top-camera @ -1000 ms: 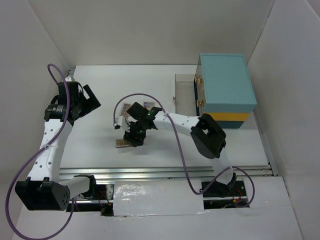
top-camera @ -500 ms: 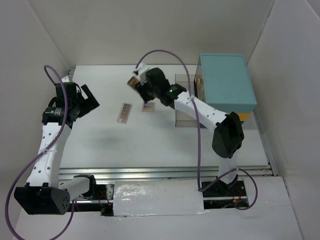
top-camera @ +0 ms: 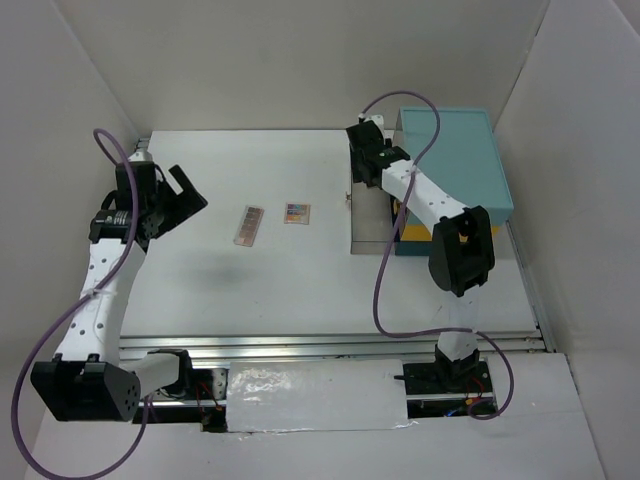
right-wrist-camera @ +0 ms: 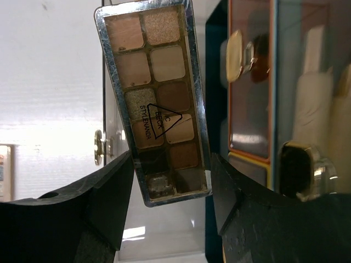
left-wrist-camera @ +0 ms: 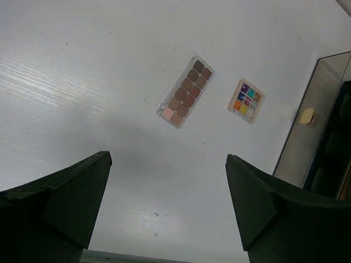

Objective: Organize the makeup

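One teal case (top-camera: 455, 165) stands beside the right fingers (right-wrist-camera: 171, 175). Three palettes: the neutral palette (right-wrist-camera: 153, 98) is clamped between those half-open fingers; the brown palette (left-wrist-camera: 185, 91) and small colourful palette (left-wrist-camera: 246, 101) lie on the surface (left-wrist-camera: 82, 66) ahead of the left fingers (left-wrist-camera: 167, 186), spread wide, holding nothing.

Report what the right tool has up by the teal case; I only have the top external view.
Observer: The right tool grips a neutral palette by one end; its pans are beige, gold and dark brown.
Operator: Describe the long palette lying loose.
Observer: The brown palette has two rows of brown pans, lightest at one end.
Operator: Now the small one.
Observer: The square palette holds bright pans: blue, orange, yellow, green.
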Robot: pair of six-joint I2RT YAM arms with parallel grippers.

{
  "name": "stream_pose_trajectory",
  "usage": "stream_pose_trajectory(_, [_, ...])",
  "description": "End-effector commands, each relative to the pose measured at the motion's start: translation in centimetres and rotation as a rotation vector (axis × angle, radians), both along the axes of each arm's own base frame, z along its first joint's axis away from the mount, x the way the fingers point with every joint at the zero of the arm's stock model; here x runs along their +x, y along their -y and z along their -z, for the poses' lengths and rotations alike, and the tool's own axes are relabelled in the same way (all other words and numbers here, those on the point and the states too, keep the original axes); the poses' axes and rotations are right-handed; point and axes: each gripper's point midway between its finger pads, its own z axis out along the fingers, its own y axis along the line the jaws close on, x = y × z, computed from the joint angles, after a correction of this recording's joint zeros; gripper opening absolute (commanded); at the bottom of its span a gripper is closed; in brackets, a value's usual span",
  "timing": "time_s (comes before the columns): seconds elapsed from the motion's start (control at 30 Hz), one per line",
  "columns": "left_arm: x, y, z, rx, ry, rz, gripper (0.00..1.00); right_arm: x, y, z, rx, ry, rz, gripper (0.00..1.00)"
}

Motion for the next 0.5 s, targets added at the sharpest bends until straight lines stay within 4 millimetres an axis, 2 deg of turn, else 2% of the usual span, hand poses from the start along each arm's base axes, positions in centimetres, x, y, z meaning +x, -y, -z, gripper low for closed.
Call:
stream_pose_trajectory(0.0, [1.4,1.1,-2.0,-0.039,0.082,0.024,1.0,-0.5,0.2,0.7,0.028,0.018,0.07,0.11])
stream_pose_trajectory(0.07, [1.8,1.3,-1.9,-0.044,0.08,0.024,0.99,-0.7,0.2,2.0,0.034,-0.01,0.074,0.12])
stream_pose_trajectory(0.13, [2.5,2.5,-1.5,-0.052,0.066,0.051,0.99,-0.9,-0.1,2.9,0.047,-0.029,0.066,0.14])
stream_pose_trajectory(0.23, [4.0,4.1,-0.4,-0.063,0.038,0.07,0.99,-1.3,0.1,4.0,0.053,-0.043,0.072,0.24])
stream_pose_trajectory(0.33, [5.5,5.1,2.3,-0.091,-0.02,0.084,0.99,-1.5,-0.1,4.2,0.062,-0.04,0.064,0.37])
stream_pose_trajectory(0.37, [5.8,5.4,3.1,-0.103,-0.039,0.087,0.99,-1.6,-0.1,4.1,0.065,-0.037,0.059,0.46])
stream_pose_trajectory(0.4, [6.0,5.4,5.0,-0.105,-0.087,0.081,0.99,-1.5,-0.2,4.0,0.072,-0.029,0.054,0.5])
stream_pose_trajectory(0.43, [6.6,5.7,5.5,-0.111,-0.08,0.081,0.99,-1.7,-0.2,3.9,0.078,-0.027,0.051,0.53])
stream_pose_trajectory(0.47, [6.7,6.2,6.9,-0.11,-0.114,0.091,0.99,-1.7,-0.5,3.7,0.087,-0.024,0.037,0.59])
